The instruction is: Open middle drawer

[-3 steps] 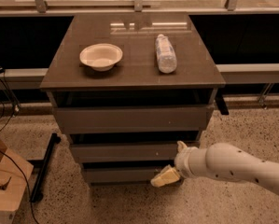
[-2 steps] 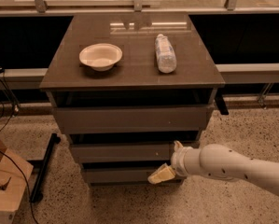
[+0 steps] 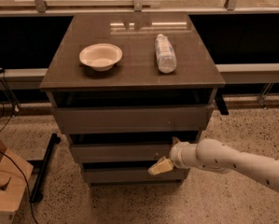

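The middle drawer (image 3: 115, 152) is a plain grey-brown front panel between the taller top drawer (image 3: 129, 119) and the narrow bottom drawer (image 3: 125, 175) of a cabinet. It sits nearly flush, with a dark gap above it. My gripper (image 3: 160, 166) comes in from the right on a white arm (image 3: 232, 162). Its yellowish fingertips lie at the lower right of the middle drawer's front, over the gap above the bottom drawer.
On the cabinet top (image 3: 129, 73) stand a white bowl (image 3: 101, 56) and a plastic bottle (image 3: 165, 53) lying on its side. A cardboard box (image 3: 3, 190) and a black bar (image 3: 43, 167) are on the speckled floor at left. A railing runs behind.
My gripper has slid a little to the left along the drawer fronts. The drawers have not visibly moved.
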Robot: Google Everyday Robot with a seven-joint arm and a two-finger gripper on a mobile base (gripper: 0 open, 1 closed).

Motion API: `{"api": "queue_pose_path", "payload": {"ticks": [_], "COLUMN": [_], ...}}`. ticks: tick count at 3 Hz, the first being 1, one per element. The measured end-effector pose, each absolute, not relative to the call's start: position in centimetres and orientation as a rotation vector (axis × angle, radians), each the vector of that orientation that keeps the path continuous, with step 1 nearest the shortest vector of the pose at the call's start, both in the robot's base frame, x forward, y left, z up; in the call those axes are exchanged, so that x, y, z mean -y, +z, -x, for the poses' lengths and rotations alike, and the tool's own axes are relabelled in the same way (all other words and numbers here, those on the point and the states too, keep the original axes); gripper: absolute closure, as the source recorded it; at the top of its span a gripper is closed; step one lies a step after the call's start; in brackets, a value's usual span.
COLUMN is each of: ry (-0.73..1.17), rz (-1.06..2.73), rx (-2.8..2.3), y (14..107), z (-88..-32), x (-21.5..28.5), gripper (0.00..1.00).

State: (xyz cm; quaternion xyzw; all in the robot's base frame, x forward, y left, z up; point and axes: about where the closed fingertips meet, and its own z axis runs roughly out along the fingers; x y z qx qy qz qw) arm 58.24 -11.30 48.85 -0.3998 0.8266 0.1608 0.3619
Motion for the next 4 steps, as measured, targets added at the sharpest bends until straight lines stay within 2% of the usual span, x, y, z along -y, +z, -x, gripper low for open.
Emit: {"api": "queue_pose_path", "payload": {"ticks": [2,3,4], "ry": [0.491,0.531,0.531], "rz": [1.039,1.035,1.035], "rx": [-2.144,-2.171,-2.171], "y": [43.6,42.0,42.8], "z": [-63.8,-64.7,-64.7], "x": [11.3,11.5,11.5], "gripper": [0.0,0.18,0.41]}}
